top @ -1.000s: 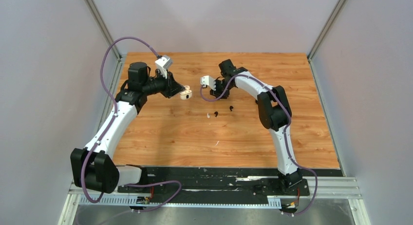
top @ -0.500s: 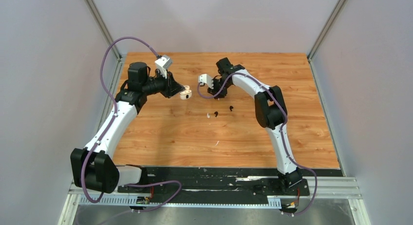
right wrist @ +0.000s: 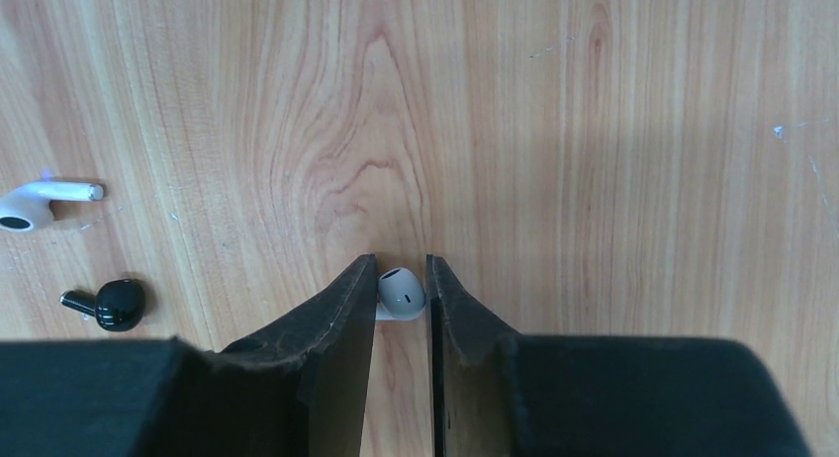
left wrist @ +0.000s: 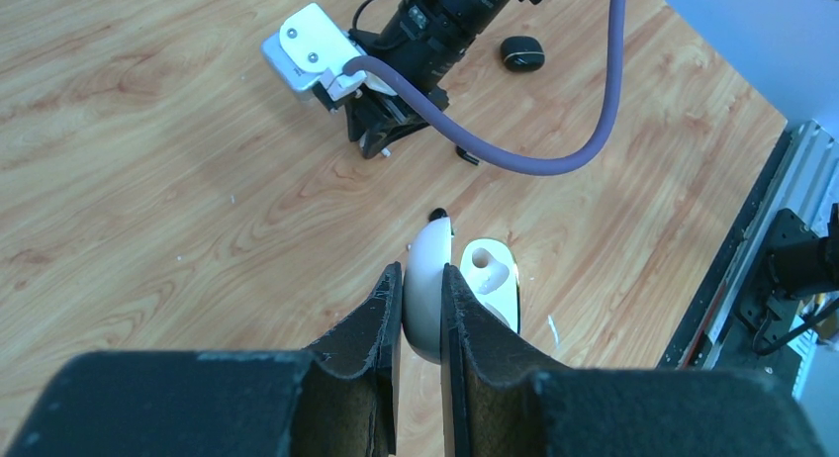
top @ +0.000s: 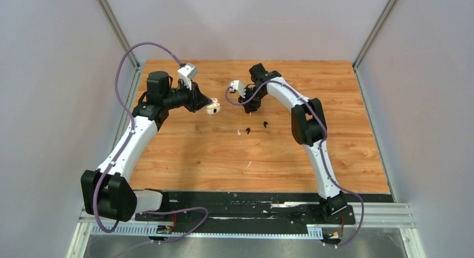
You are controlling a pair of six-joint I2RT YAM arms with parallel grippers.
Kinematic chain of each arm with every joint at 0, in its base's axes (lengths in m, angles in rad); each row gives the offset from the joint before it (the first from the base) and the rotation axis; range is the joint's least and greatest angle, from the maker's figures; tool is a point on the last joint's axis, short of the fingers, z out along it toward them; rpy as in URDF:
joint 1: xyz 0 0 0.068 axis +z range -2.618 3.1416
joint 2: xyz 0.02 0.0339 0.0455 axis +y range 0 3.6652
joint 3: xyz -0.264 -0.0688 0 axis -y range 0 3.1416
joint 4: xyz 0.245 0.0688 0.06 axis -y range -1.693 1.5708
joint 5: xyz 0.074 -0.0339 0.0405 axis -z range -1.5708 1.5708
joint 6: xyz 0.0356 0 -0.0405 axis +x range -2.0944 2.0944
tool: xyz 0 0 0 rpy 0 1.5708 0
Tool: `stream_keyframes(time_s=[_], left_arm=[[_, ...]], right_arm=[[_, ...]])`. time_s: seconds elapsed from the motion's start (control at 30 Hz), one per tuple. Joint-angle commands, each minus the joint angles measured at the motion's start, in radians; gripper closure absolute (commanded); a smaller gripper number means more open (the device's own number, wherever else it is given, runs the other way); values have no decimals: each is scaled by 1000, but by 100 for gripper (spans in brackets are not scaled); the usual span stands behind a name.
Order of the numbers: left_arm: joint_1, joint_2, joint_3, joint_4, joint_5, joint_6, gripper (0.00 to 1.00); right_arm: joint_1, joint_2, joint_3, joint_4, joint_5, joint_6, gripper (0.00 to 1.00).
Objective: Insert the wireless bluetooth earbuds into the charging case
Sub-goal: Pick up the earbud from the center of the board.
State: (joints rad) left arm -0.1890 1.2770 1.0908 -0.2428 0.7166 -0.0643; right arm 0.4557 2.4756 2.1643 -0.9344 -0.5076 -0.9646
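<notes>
My left gripper (left wrist: 420,274) is shut on the lid of an open white charging case (left wrist: 492,279), held above the table with its empty cavities showing. In the top view this case (top: 212,108) is left of centre. My right gripper (right wrist: 401,264) is closing around a white earbud (right wrist: 401,292) at its fingertips, just above the wood. In the top view the right gripper (top: 250,105) is to the right of the case. Another white earbud (right wrist: 40,205) and a black earbud (right wrist: 109,304) lie on the table. The top view shows the white one (top: 239,132) and two black ones (top: 248,130) (top: 265,124).
A closed black case (left wrist: 521,51) lies on the wood beyond the right arm. A pale sliver of scrap (top: 249,165) lies nearer the front. The purple cable (left wrist: 554,155) loops off the right wrist. The wooden table (top: 346,152) has grey walls on three sides.
My right gripper has stayed low by the loose earbuds, with its wrist turning. The left arm and the white case have not moved.
</notes>
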Motion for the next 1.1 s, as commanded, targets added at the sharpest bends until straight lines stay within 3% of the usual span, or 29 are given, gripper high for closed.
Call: stream_keyframes(time_s=[0.0,0.37,0.63,0.93,1.07], left_arm=[[5,-14,4,30,14,-11,100],[5,-12,1,24,17,-12,100],[5,-9,-4,37,22,-23,100],[5,1,-6,48,20,-25,100],[5,6,-9,62,22,-31,100]], right_arm=[[-5,79,16,-98,4,62,75],[-36,123,54,-131,-1,127,76],[-38,113,48,-124,-11,154,85],[-38,17,73,-53,-16,204,99],[-40,-110,-43,43,-9,187,100]])
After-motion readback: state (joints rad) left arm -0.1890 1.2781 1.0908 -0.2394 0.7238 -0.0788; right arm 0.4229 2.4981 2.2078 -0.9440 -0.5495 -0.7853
